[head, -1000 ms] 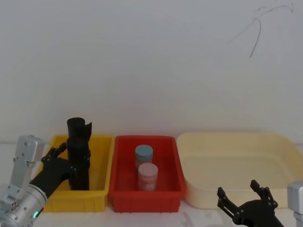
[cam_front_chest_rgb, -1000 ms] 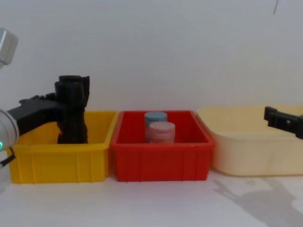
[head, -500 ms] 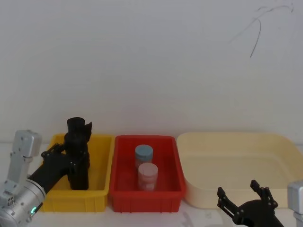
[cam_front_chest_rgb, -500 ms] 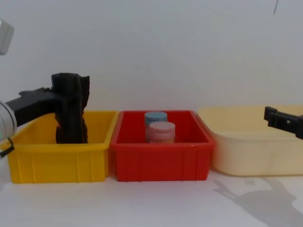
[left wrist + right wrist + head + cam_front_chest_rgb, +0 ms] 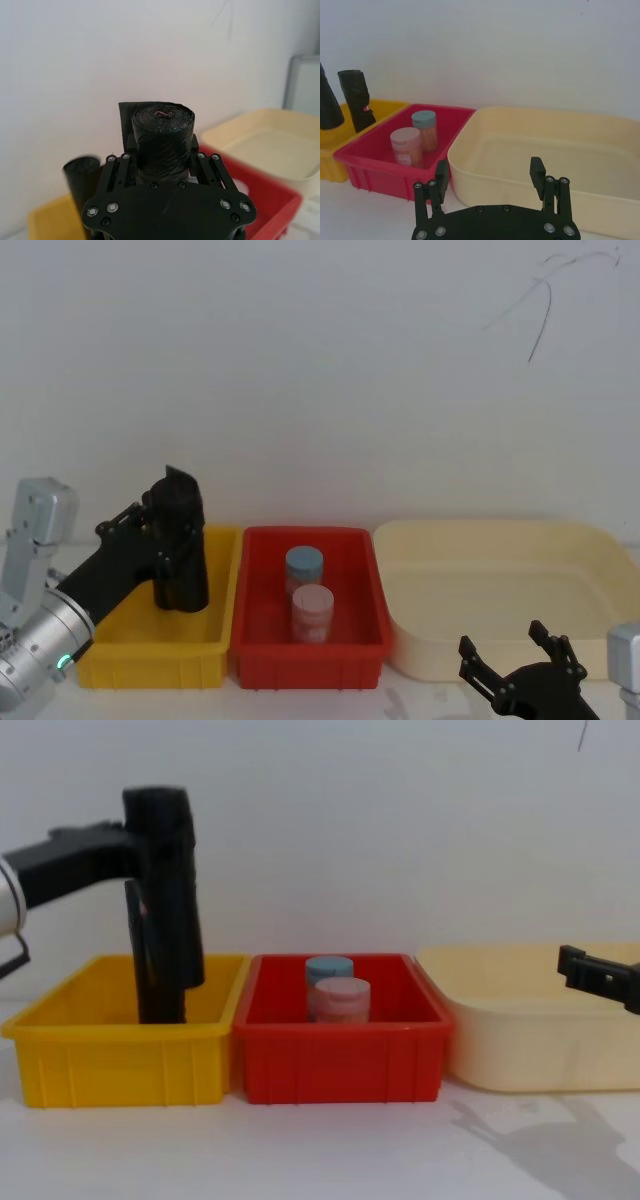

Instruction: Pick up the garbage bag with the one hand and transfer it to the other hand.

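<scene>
Currently the garbage bag (image 5: 181, 540) is held nearly upright over the yellow bin (image 5: 120, 1065), which is set at the table's (image 5: 320, 1150) back left, against the wall (image 5: 320, 370). The left gripper (image 5: 158, 540) is clamped around the bag's upper part, with its fingers pressed to both sides of the roll, as is seen from the left wrist view, where the bag's flat end (image 5: 162, 117) is turned toward the camera. In the chest view the bag's lower end is seen raised off the bin's floor, above the bin's right half. A second black roll (image 5: 145, 970) is left standing in the same bin, just behind and to the left of the held one; whether the two are touching cannot be told.

A red bin (image 5: 340, 1065) is placed just beside the yellow one at the middle of the table's back edge, and a blue-lidded jar (image 5: 304, 565) and a pink-lidded jar (image 5: 312, 610) are kept upright inside it, one behind the other. A cream tub (image 5: 520, 1040) is set at the back right. The right gripper (image 5: 505, 650) is held low near the table's front right, before the tub's front wall, with its fingers spread apart and nothing between them.
</scene>
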